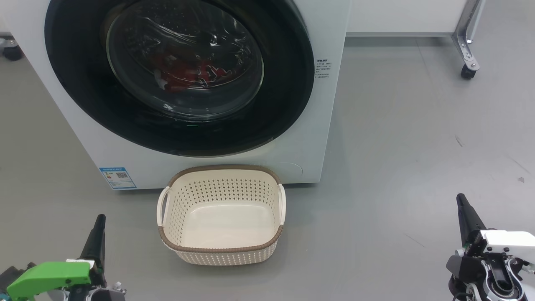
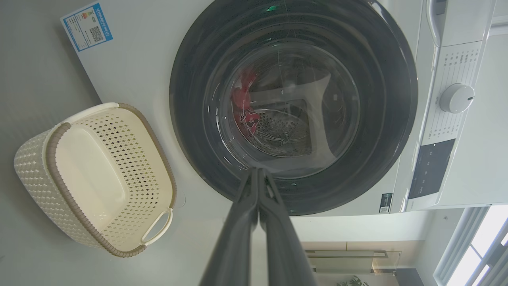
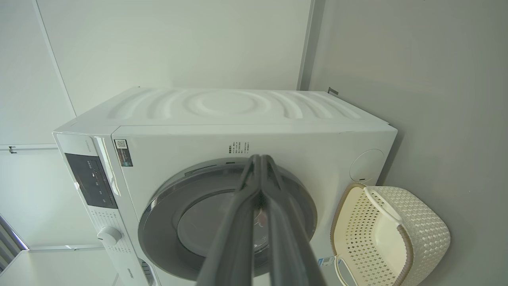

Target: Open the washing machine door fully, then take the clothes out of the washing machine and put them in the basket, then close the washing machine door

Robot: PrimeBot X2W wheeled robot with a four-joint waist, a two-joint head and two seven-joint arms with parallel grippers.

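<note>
The head view looks steeply down from above at the big white front-loading washing machine point(image 1: 330, 104) and the small cream perforated plastic basket point(image 1: 225, 257) on the smooth grey floor point(image 1: 397, 167). The left wrist view, rolled a quarter turn, faces the round glossy black door point(image 2: 190, 99) squarely and from near. The right wrist view is rolled the other way and stands farther back, so it also catches the machine's ribbed side. All three views share the door and the basket.

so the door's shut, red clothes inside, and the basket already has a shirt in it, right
No: the head view shows the basket empty. The door is shut, with the red clothes inside.
</note>
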